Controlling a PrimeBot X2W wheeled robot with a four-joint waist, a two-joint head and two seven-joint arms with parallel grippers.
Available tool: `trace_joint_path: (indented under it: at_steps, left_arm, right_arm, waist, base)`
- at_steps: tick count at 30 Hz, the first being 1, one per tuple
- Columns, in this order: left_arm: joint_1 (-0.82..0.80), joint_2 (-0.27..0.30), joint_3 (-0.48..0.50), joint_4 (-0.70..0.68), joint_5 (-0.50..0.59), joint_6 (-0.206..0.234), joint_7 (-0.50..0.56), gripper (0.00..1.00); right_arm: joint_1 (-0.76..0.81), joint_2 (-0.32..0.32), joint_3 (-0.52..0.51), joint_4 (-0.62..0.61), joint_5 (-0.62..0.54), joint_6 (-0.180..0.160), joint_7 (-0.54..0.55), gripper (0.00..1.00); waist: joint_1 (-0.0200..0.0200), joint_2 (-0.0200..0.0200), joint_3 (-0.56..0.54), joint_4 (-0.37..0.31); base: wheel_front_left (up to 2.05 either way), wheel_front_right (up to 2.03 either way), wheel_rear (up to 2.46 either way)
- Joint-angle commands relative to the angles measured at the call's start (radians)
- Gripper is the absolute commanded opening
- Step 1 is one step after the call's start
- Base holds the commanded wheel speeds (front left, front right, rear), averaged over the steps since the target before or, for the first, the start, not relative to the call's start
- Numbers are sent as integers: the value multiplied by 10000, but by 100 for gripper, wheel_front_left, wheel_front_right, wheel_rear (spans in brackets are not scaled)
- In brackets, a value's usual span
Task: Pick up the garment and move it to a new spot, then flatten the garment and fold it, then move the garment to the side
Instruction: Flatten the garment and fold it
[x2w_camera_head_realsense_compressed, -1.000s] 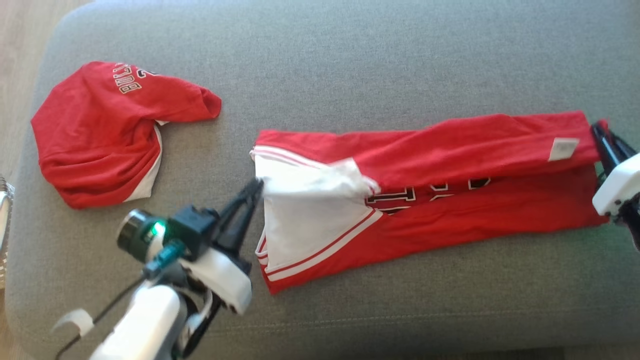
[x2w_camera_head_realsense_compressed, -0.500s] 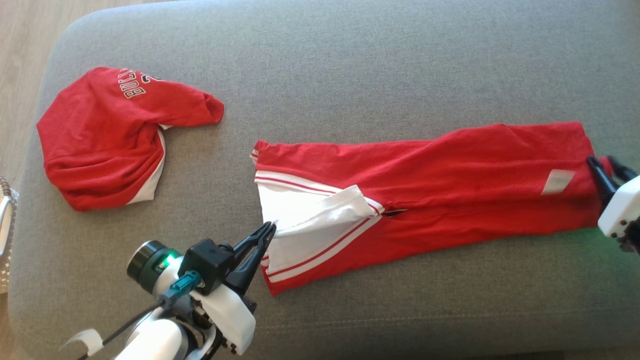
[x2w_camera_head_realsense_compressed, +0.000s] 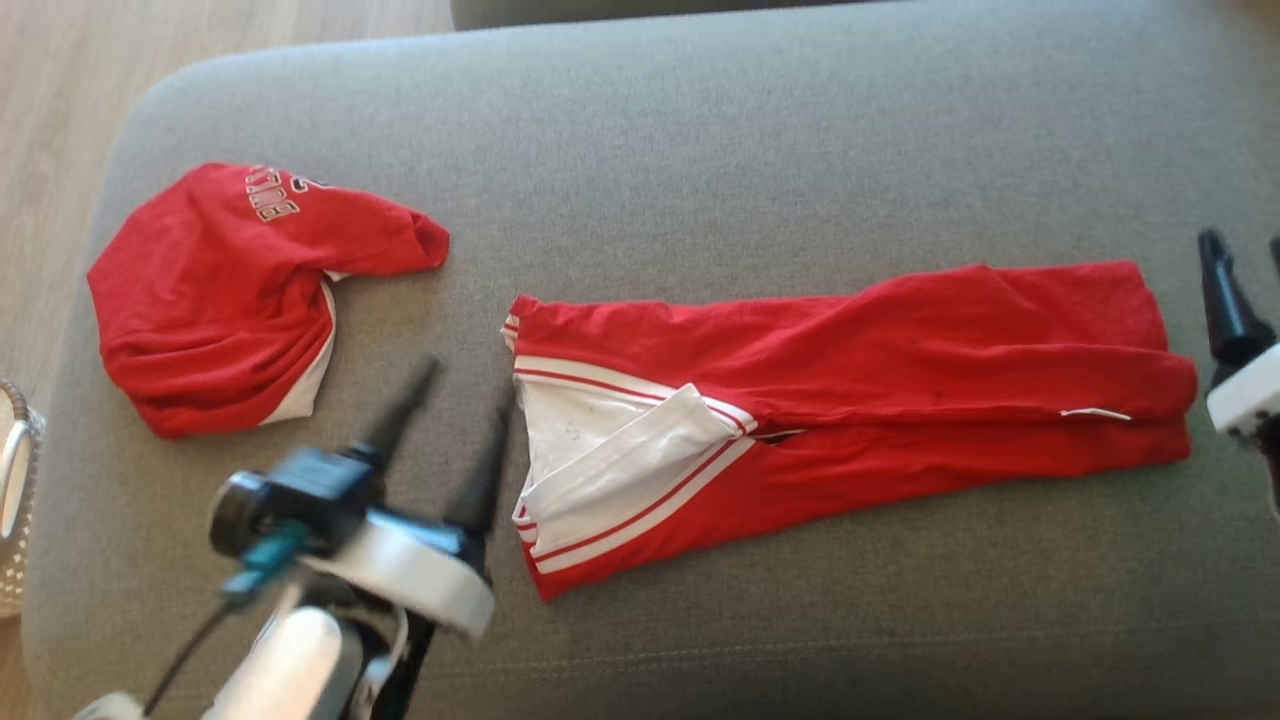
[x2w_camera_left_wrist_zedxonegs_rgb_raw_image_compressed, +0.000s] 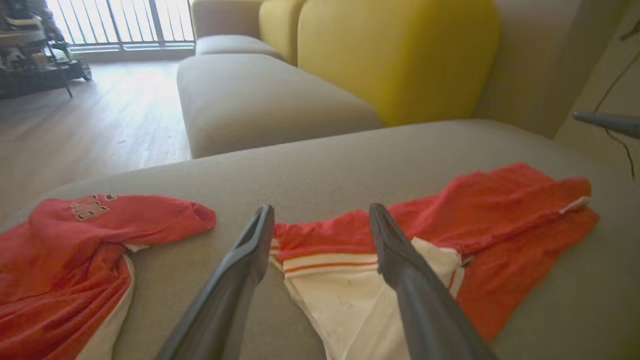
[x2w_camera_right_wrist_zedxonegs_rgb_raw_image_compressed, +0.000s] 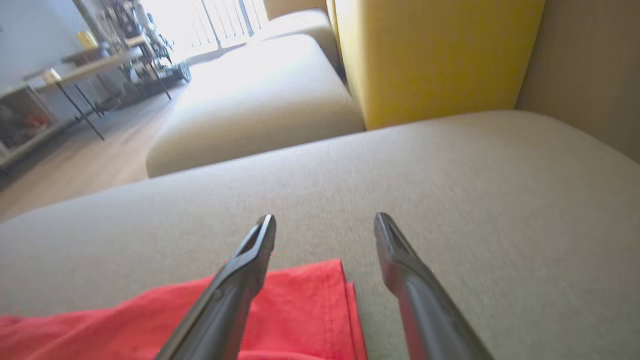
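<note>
On the far left of the grey sofa cushion (x2w_camera_head_realsense_compressed: 700, 150) lies a bunched red shirt (x2w_camera_head_realsense_compressed: 210, 300), well apart from the work. Just to its right the left claw (x2w_camera_head_realsense_compressed: 467, 382) hovers with its two dark fingers spread wide and nothing between them. Its tips sit just beside the white, red-striped end of the garment (x2w_camera_head_realsense_compressed: 850, 400). The left wrist view shows that claw (x2w_camera_left_wrist_zedxonegs_rgb_raw_image_compressed: 321, 210) pointing over the same striped end, clear of the cloth.

The garment lies across the middle of the cushion as a long, narrow strip, doubled lengthwise, with its red upper layer lapping over the lower one. A white flap at its left end lies loose and askew. At the far right the right claw (x2w_camera_head_realsense_compressed: 1245, 240) also stands wide and empty, just beside the strip's right end. Its wrist view has the red corner (x2w_camera_right_wrist_zedxonegs_rgb_raw_image_compressed: 300, 310) lying under and between its fingers.

I judge that the folding step is in hand: one lengthwise fold is laid and the strip is ready to be shortened. The next move probably calls for pinching both layers at one end and carrying that end over to the other. The loose white flap may need tucking first, or it will bulge.

Counted from left to right, there are two red garments, one bunched and one in strip form. There are two claws with two fingers each, and one cushion bearing everything.
</note>
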Motion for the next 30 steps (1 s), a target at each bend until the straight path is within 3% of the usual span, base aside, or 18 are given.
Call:
trace_joint_path:
  at_steps: [1, 3, 6, 11, 15, 20, 25, 30]
  left_arm:
    - [-384, -168, 717, -399, -303, 228, -444, 100]
    - [-388, -996, 1582, -429, -1127, 481, -1199, 100]
    - [-308, -1555, 2437, -430, -1109, 579, -1388, 100]
    - [235, -2653, 3904, -802, -683, 92, -1401, 100]
    - [568, -2839, 4402, -520, -316, -317, -1402, 100]
    - [731, -2856, 4244, 48, -168, -280, -1403, 100]
    - [670, -2858, 4056, 313, -135, -227, -1404, 100]
    - [570, -2858, 3937, 412, -151, -222, -1404, 100]
  right_arm:
    - [91, -19, -117, -589, -85, -2, -384, 100]
    - [529, 517, -706, -1538, -256, -2, -1062, 100]
    - [1219, 1215, -1249, -2537, -784, -2, -1332, 100]
    - [2434, 2443, -2070, -3970, -1780, -2, -1442, 100]
    - [3214, 3152, -2310, -4857, -2446, -2, -1457, 100]
    - [3850, 3728, -2514, -5588, -3207, -2, -1461, 100]
    - [3956, 3973, -2673, -5443, -3777, -2, -1462, 100]
    - [3647, 4211, -3494, -4573, -3811, -2, -1403, 100]
  waist:
    - [0, 0, -129, -11]
    - [0, 0, -338, -37]
    - [0, 0, -411, -113]
    - [0, 0, -365, -139]
    - [0, 0, -381, -182]
    - [0, 0, -274, -235]
    - [0, 0, -103, -251]
    - [0, 0, 7, -179]
  base:
    - [0, 0, 0]
    - [0, 0, 0]
    - [0, 0, 0]
    - [0, 0, 0]
    - [0, 0, 0]
    - [0, 0, 0]
    - [0, 0, 0]
    - [0, 0, 0]
